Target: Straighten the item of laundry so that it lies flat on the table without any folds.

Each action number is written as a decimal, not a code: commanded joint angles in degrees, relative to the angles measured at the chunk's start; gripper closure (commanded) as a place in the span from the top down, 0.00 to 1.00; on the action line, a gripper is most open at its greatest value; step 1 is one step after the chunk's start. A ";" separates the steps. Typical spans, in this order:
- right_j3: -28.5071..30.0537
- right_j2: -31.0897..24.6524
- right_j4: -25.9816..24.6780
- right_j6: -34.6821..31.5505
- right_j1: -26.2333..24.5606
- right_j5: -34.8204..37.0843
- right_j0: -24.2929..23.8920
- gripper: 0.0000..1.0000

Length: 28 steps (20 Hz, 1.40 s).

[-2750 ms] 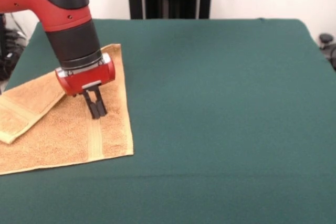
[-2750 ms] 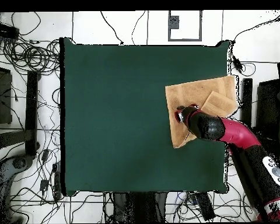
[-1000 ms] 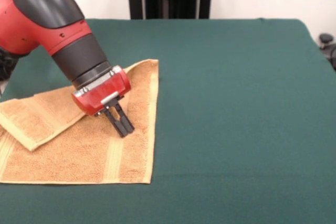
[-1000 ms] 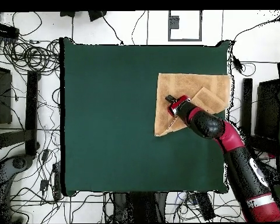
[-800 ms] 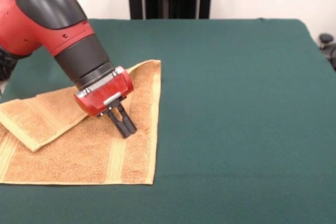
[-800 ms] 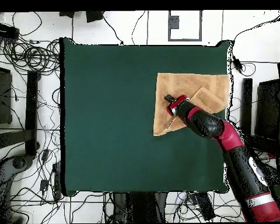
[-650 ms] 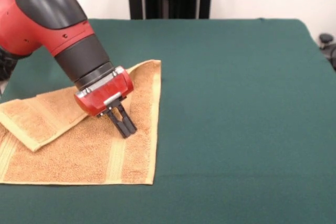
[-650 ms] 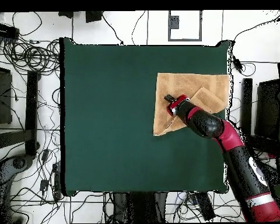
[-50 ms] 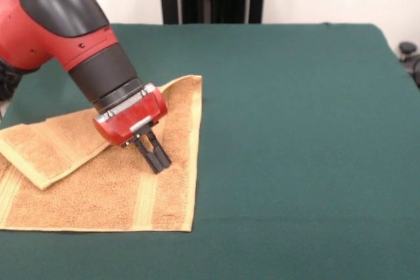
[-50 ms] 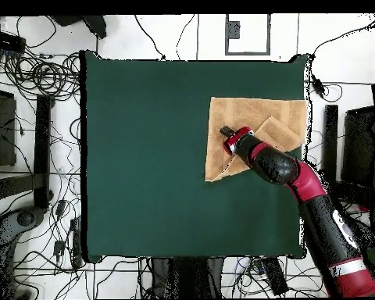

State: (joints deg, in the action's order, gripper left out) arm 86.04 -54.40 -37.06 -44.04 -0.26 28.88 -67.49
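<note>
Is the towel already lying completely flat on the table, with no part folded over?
No. In the front view one corner of the towel is folded over onto the rest, left of the gripper.

My red and black arm [image 9: 62, 27] slants down from above, its black wrist section leading into a red end housing. The black claw [image 9: 156, 160] points downward at a tilt, fingers pressed together.

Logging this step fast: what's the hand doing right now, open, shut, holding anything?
Hand: shut, tips pressed down on the towel; whether cloth is pinched between them cannot be told.
</note>
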 commanded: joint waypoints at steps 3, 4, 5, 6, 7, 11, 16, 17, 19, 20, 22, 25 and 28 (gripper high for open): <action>-3.80 2.67 -6.01 5.47 -4.47 -3.12 6.98 0.00; -3.56 3.47 -5.85 3.27 -3.35 -3.63 7.58 0.00; -3.33 4.27 -5.69 1.06 -2.23 -4.13 8.19 0.00; -3.09 5.07 -5.53 -1.14 -1.12 -4.63 8.79 0.00; -2.14 5.70 -4.99 -3.99 0.89 -4.97 9.29 0.00; -1.00 19.74 -1.41 -29.10 14.89 -6.44 20.19 0.00; -1.64 30.05 3.42 -37.93 22.42 -2.47 28.58 0.00; -2.09 32.42 4.01 -39.21 23.91 -1.36 30.63 0.00; -2.77 34.91 5.44 -40.28 25.71 -0.11 33.23 0.00; -3.00 35.05 6.28 -40.07 26.01 0.02 33.77 0.00; -3.53 35.82 7.68 -39.87 26.40 0.43 34.96 0.00; -4.30 37.90 8.15 -38.89 27.01 1.36 36.28 0.00; -3.53 40.66 7.16 -38.91 28.63 0.48 38.02 0.00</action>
State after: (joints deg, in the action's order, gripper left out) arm 83.91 -22.72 -31.51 -67.11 26.05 24.14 -32.58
